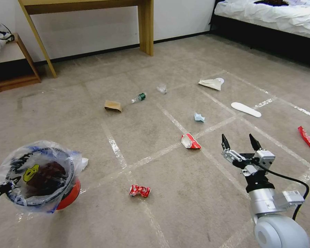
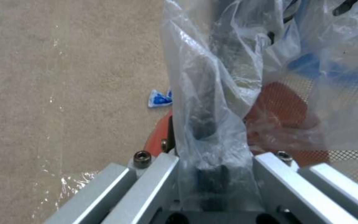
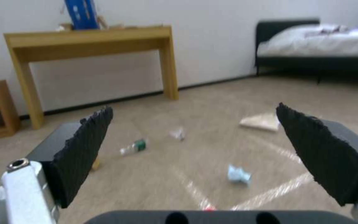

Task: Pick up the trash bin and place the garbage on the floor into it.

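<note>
**Bin held at the left, right tool spread above the litter**

The left tool is clamped on the rim of the bin, pinching the bag liner with it; in the left wrist view the liner bunches between the tool's fingers and the red bin wall shows behind it. The bin sits low at the robot's left, over the floor; whether it touches the carpet I cannot tell. A blue-white wrapper lies just beside it.

The right tool hangs over the floor at the right with its fingers spread wide and nothing between them.

Garbage is scattered on the taped carpet: a crumpled red can nearest the robot, a red-and-white wrapper just left of the right tool, a pale blue tissue, a small bottle, a tan paper bag, a clear scrap, a cream wrapper, a white flat piece and a red wrapper far right.
</note>
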You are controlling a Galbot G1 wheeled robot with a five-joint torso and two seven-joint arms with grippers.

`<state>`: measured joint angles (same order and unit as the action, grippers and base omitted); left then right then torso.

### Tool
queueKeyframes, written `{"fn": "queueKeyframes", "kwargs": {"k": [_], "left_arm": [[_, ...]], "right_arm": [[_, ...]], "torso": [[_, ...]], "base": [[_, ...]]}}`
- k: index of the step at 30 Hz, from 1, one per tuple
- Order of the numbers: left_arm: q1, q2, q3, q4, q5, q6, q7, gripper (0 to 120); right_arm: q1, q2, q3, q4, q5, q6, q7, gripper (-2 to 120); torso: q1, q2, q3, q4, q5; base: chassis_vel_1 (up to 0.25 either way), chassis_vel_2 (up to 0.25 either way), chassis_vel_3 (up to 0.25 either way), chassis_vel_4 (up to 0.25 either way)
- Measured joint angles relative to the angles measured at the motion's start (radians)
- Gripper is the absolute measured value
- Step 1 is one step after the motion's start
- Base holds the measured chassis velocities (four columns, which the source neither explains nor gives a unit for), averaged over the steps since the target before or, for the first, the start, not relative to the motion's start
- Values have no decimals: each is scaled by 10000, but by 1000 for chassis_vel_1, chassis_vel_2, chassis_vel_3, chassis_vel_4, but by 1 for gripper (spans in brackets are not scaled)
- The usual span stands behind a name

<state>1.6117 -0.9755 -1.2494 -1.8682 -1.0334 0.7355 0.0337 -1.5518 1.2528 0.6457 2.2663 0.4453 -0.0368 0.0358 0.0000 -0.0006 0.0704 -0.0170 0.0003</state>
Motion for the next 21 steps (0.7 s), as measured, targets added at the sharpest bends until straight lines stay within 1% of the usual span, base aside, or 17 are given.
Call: {"fn": "queueKeyframes", "kwargs": {"k": [1,2,5,6,7,8,9,10,11,12,13,15,16,17,18,20,21], "left_arm": [[-22,2,27,0,3,0,-2,1],[-114,43,155,2,8,0,-14,1],[-140,71,193,2,10,0,-17,1],[-141,98,207,2,17,0,-29,1],[-111,101,206,2,18,0,-31,1],[-111,101,206,2,18,0,-31,1],[-70,87,197,0,26,0,-32,1],[-70,87,197,0,26,0,-32,1],[-52,71,186,1,34,0,-35,1],[-35,19,173,1,70,0,-36,1],[-35,19,173,1,70,0,-36,1],[-25,-97,161,4,143,-1,-40,1],[-25,-97,161,4,143,-1,-40,1],[-18,-172,137,0,172,0,-46,1],[-18,-172,137,0,172,0,-46,1],[10,-245,90,-1,204,0,-65,1],[10,-245,90,-1,204,0,-65,1]], "right_arm": [[34,-40,-20,-1,78,-93,47,100],[266,-291,-96,-52,374,-486,280,100],[519,-617,-170,-155,588,-827,466,100],[924,-1412,-405,-427,1168,-1309,769,100],[1202,-1917,-603,-656,1558,-1544,937,100],[1202,-1917,-603,-656,1558,-1544,937,100],[1592,-2540,-979,-1041,2063,-1698,1124,100],[1592,-2540,-979,-1041,2063,-1698,1124,100],[1770,-2786,-1162,-1226,2263,-1741,1177,100],[2299,-3310,-1681,-1664,2803,-1833,1303,100],[2299,-3310,-1681,-1664,2803,-1833,1303,100],[3405,-3874,-2712,-2354,3742,-2073,1439,100],[3405,-3874,-2712,-2354,3742,-2073,1439,100],[4134,-4123,-3528,-2813,3947,-2156,1457,100],[4134,-4123,-3528,-2813,3947,-2156,1457,100],[5055,-4432,-4888,-3412,4018,-2209,1384,100],[5055,-4432,-4888,-3412,4018,-2209,1384,100]], "torso": [[0,0,0,-1,0],[-1,0,1,-9,-1],[0,0,0,-11,-1],[0,0,1,-10,2],[0,0,1,-3,0],[0,0,1,-3,0],[0,0,1,-2,0],[0,0,1,-2,0],[0,0,2,1,1],[0,-1,1,-5,2],[0,-1,1,-5,2],[0,0,2,-8,0],[0,0,2,-8,0],[0,0,2,-1,0],[0,0,2,-1,0],[0,0,2,-2,1],[0,0,2,-2,1]], "base": [[0,0,0,0],[0,0,0,0],[0,0,0,0],[0,0,0,0],[0,0,0,0],[0,0,0,0],[0,0,0,0],[0,0,0,0],[0,0,0,0],[0,0,0,0],[0,0,0,0],[0,0,0,0],[0,0,0,0],[0,0,0,0],[0,0,0,0],[0,0,0,0],[0,0,0,0]]}}
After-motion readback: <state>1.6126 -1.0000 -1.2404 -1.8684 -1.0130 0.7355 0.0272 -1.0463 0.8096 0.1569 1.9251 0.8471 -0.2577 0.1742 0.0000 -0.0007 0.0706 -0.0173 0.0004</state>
